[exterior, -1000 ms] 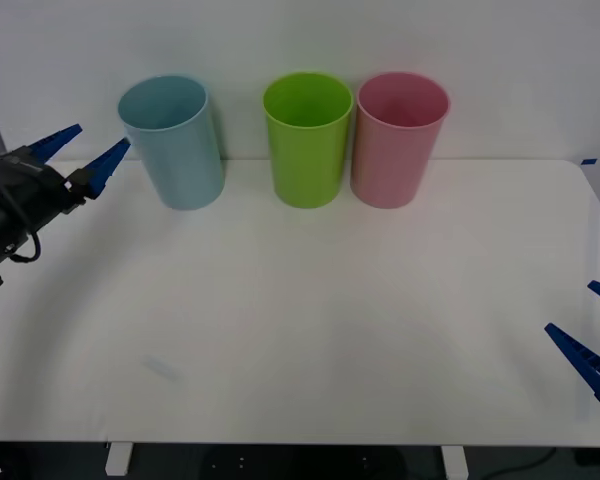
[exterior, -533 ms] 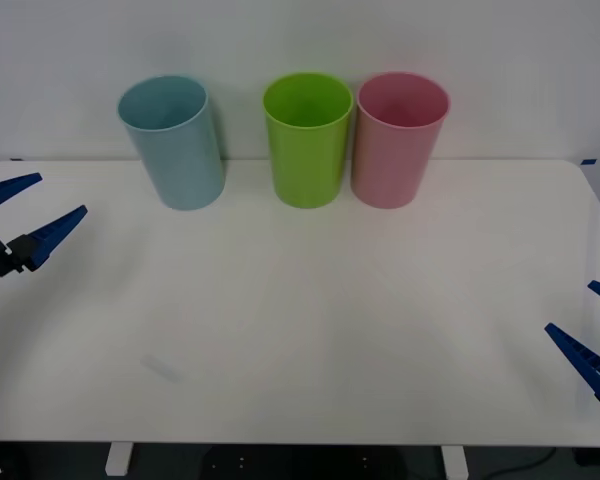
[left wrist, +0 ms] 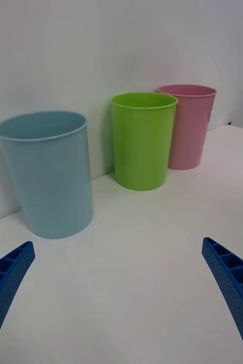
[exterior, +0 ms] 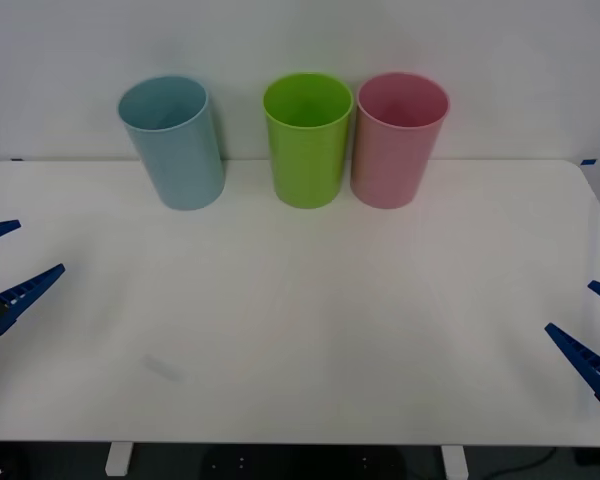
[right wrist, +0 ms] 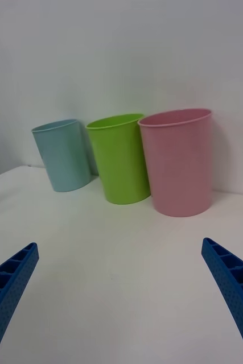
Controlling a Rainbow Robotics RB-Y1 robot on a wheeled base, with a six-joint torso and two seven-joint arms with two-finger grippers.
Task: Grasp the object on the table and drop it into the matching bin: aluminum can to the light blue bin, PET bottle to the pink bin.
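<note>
1. Left gripper [exterior: 5, 265]: spread wide, holding nothing, at table [exterior: 310, 330] edge.
2. Right gripper [exterior: 595, 335]: same, opposite edge.
3. Can: not visible on the table; possibly inside blue bin [exterior: 175, 145].
4. Risk: a grasp attempted now would close on air.

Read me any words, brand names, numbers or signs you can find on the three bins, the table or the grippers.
There are none to read.
The light blue bin, the lime green bin and the pink bin: plain sides, no label or print.
The table: bare white top, no markings.
The left gripper and right gripper: ribbed blue fingers, no lettering.
</note>
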